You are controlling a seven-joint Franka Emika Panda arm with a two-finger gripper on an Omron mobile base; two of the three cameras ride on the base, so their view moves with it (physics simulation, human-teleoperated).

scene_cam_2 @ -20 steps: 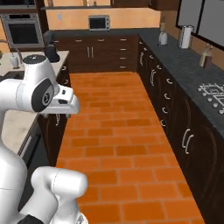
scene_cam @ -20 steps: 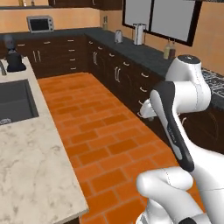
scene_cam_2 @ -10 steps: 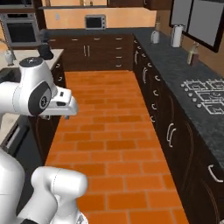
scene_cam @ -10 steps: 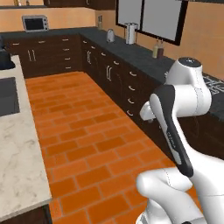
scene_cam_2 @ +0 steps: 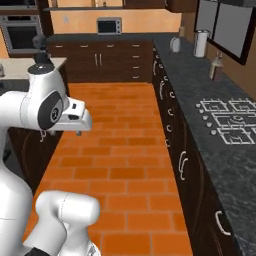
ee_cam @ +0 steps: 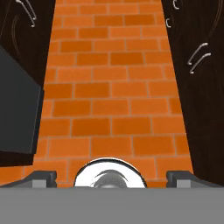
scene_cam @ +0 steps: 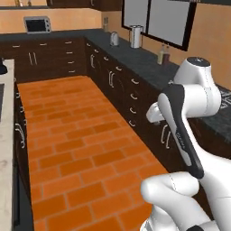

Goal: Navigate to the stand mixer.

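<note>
Hand (ee_cam: 111, 177) spread wide, holding nothing, its fingertips (ee_cam: 41, 177) hanging above the orange brick floor (ee_cam: 113, 96).

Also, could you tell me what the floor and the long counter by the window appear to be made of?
The floor looks like matte orange brick or tile, judging by the staggered blocks and pale joints. The counter looks like dark speckled stone, perhaps granite, with a dull sheen; being rendered, neither is certain.
</note>
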